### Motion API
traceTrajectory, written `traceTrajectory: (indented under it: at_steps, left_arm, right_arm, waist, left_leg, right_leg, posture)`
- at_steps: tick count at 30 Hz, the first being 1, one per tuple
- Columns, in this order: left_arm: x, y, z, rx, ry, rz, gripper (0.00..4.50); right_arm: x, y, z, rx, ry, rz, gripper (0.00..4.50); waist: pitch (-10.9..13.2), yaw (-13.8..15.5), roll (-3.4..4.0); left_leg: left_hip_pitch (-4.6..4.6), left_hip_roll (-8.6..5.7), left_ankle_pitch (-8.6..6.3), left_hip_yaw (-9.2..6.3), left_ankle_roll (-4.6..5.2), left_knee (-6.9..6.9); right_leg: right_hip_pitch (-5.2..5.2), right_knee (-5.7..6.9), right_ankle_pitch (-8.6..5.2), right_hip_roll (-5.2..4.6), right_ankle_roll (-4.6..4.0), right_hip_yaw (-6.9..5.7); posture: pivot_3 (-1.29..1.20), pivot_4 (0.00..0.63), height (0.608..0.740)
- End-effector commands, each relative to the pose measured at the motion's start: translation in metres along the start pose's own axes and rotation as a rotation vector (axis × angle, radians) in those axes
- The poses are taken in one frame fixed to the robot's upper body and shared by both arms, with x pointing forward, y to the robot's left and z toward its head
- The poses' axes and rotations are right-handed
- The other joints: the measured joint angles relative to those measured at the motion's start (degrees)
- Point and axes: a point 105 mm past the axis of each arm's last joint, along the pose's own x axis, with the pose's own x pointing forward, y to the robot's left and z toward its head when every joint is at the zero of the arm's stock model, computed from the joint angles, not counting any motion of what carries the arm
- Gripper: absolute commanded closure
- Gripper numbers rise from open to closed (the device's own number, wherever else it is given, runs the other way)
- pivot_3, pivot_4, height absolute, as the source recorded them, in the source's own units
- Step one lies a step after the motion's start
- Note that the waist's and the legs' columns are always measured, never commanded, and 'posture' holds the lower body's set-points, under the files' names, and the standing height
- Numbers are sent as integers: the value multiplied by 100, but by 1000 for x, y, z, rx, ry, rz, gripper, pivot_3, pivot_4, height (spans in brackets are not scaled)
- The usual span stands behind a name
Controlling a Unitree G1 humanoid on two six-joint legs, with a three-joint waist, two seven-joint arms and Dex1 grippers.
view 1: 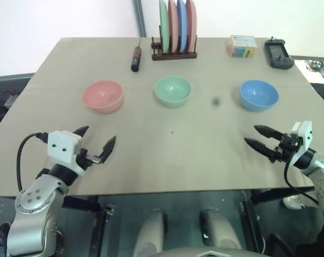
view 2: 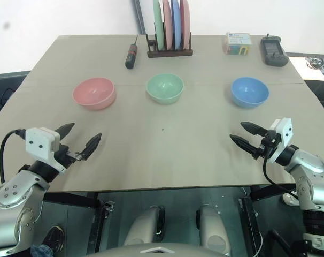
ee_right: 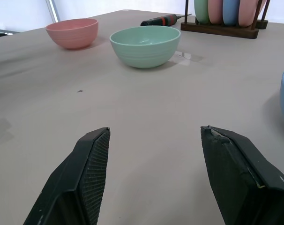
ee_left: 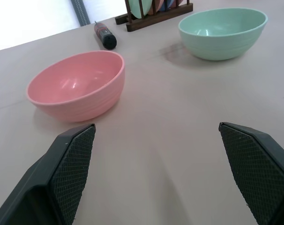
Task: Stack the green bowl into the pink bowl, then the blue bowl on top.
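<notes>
My left fingers (view 1: 95, 140) hung spread and empty at the lower left of the frame, over the near edge of the bench (view 1: 167, 160). My right fingers (view 1: 256, 136) stood apart too, holding nothing, at the lower right. Across the middle of the frame three bowls sat upright in a row, well apart: the pink bowl (view 1: 102, 96) left, the green bowl (view 1: 173, 91) centre, the blue bowl (view 1: 259, 95) right.
</notes>
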Motion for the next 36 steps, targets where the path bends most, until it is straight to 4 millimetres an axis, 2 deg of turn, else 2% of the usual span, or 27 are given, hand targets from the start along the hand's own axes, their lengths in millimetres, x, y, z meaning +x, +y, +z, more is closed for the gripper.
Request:
traceTrajectory:
  at_steps: [1, 20, 24, 28, 32, 36]
  left_arm:
    - [-3, 1, 17, 36, -67, 8, 0]
    - [3, -1, 21, 41, -85, -16, 0]
    - [9, 3, 19, 90, -61, 23, 0]
    - [28, 15, 7, 163, 48, 85, 0]
    - [51, 20, 15, 291, 53, 98, 0]
    - [77, 26, 22, 345, 53, 101, 0]
  right_arm:
    - [4, 4, 7, -25, -33, 15, 1271]
    - [13, 13, 8, -23, -70, 38, 1271]
    - [15, 15, 11, -28, -89, 49, 1271]
    - [25, 26, 27, -25, -173, 97, 1271]
    - [34, 39, 44, -22, -247, 157, 1271]
    - [42, 50, 57, -26, -290, 192, 1271]
  waist:
    - [0, 0, 0]
    - [-1, -1, -2]
    - [-1, 1, -2]
    - [-1, 4, -2]
    - [-2, 1, -3]
    - [-3, 4, -4]
  left_leg:
    - [0, 0, 0, 0, 0, 0]
    - [0, 0, 0, 1, 0, 0]
    - [0, 0, 0, 1, 0, 0]
    - [2, -1, 0, -1, 0, 2]
    - [2, -1, 0, -4, 0, 8]
    - [-3, -1, 0, -7, 0, 8]
  right_leg:
    - [0, 0, 0, 0, 0, 0]
    - [0, 1, 2, 0, -3, 1]
    - [0, 1, 3, 0, -3, 1]
    - [1, 6, 2, 2, -1, 0]
    - [1, 13, 2, 4, 2, -1]
    - [0, 10, 19, 4, 16, -4]
  posture:
    - [0, 150, 740]
    - [0, 150, 740]
    - [0, 150, 740]
    - [0, 150, 740]
    - [0, 150, 740]
    - [0, 150, 740]
